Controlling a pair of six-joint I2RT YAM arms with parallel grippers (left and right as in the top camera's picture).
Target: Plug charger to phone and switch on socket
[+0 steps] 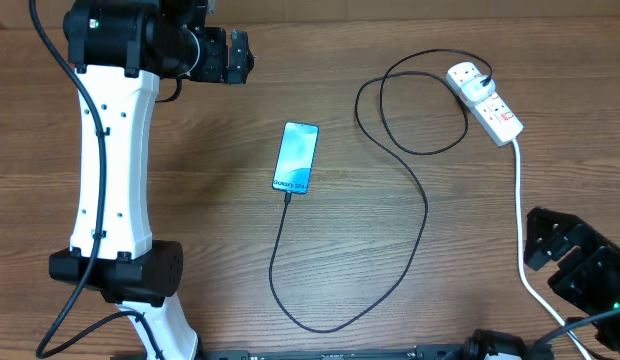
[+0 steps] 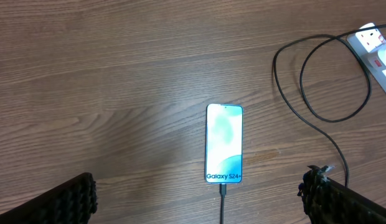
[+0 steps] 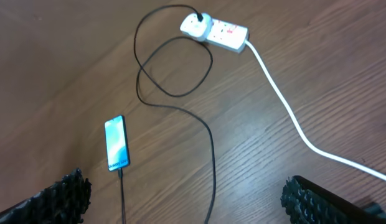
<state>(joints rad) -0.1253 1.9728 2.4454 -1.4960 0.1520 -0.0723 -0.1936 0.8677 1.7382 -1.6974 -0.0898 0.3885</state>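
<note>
The phone (image 1: 296, 157) lies face up mid-table, its lit screen reading "Galaxy S24". It also shows in the left wrist view (image 2: 224, 143) and the right wrist view (image 3: 116, 142). The charger cable (image 1: 426, 215) has its tip in the phone's bottom edge (image 2: 223, 190). It loops across the table to a plug (image 1: 464, 73) seated in the white socket (image 1: 497, 112). The socket also shows in the right wrist view (image 3: 225, 34). My left gripper (image 1: 235, 56) is open and empty, high at the far left (image 2: 199, 199). My right gripper (image 1: 542, 243) is open and empty at the near right (image 3: 187, 199).
The socket's thick white cord (image 1: 519, 215) runs from the strip toward the near right edge, passing close to my right gripper. It also shows in the right wrist view (image 3: 292, 118). The left arm's white base column (image 1: 110, 170) stands at the left.
</note>
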